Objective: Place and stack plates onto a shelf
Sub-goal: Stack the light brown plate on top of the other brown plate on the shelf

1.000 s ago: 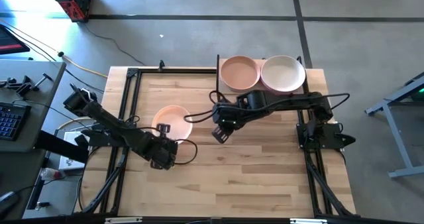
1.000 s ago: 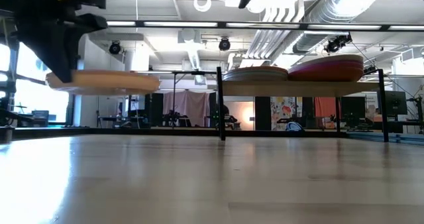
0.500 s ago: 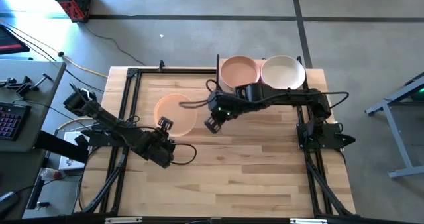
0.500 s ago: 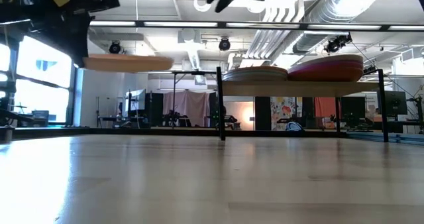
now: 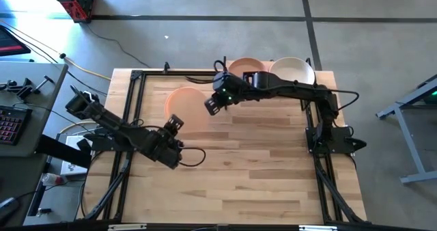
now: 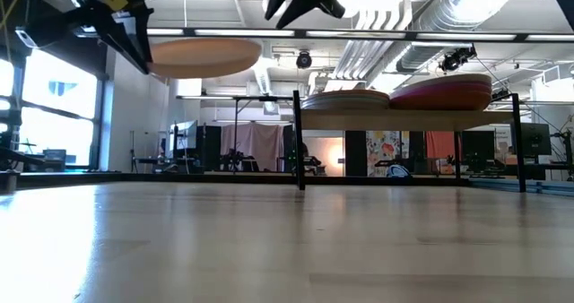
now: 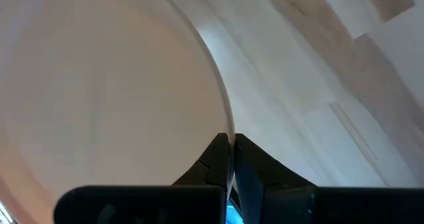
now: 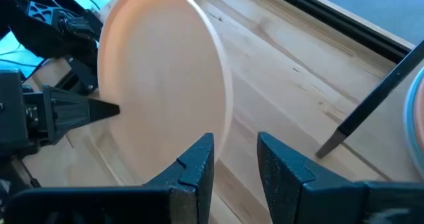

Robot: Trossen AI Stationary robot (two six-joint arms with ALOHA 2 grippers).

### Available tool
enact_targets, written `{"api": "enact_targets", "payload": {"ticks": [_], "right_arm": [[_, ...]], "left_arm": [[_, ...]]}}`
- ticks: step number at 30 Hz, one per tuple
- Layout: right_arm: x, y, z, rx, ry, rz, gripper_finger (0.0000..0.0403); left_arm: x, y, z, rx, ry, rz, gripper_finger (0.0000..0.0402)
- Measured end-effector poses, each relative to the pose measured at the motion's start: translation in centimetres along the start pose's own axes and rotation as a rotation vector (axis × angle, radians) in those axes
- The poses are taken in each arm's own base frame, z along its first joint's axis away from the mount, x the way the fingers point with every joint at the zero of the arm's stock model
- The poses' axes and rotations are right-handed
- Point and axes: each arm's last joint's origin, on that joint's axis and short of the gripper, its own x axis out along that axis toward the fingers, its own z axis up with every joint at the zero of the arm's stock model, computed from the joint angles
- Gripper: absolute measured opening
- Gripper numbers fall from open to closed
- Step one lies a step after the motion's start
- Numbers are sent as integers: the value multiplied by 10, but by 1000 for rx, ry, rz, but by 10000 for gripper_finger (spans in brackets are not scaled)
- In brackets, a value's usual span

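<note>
A peach plate hangs in the air over the table's left half, with my left gripper shut on its near edge. In the low view the plate is about level and high above the tabletop. My right gripper stands open just right of the plate. In its wrist view its fingers point at the plate's rim, and I cannot tell whether they touch it. The shelf at the far right carries two stacks of plates, a pinkish one and a cream-topped one. My left gripper pinches the plate's rim between its two fingers, on the plate's near side. The fingers slant in from the table's near left. The plate is lifted clear of the table and sticks out roughly level beyond the fingers.
The shelf's black upright stands close to the right arm's path, and a black frame runs along the table's edges. Bare wooden tabletop fills the middle and the near side.
My left gripper has risen, rolled its wrist and carried the plate higher and toward the table's far edge, keeping hold of its rim. My right gripper has moved toward the table's left and far edges, closing in on the plate's right side, still open.
</note>
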Motion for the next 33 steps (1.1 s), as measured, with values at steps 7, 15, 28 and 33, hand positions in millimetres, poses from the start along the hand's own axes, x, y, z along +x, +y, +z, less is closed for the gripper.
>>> {"api": "enact_targets", "payload": {"ticks": [7,15,28,33], "right_arm": [[1,-3,2,-21,1,-4,95],[4,-6,4,-33,-4,-16,95],[6,-11,12,-17,-38,-14,94],[6,-14,14,-11,-40,-19,94]], "left_arm": [[6,6,-2,-5,35,40,1],[10,12,-3,-39,57,95,1],[10,17,8,-53,-17,133,1],[10,18,10,-61,-29,137,1]]}}
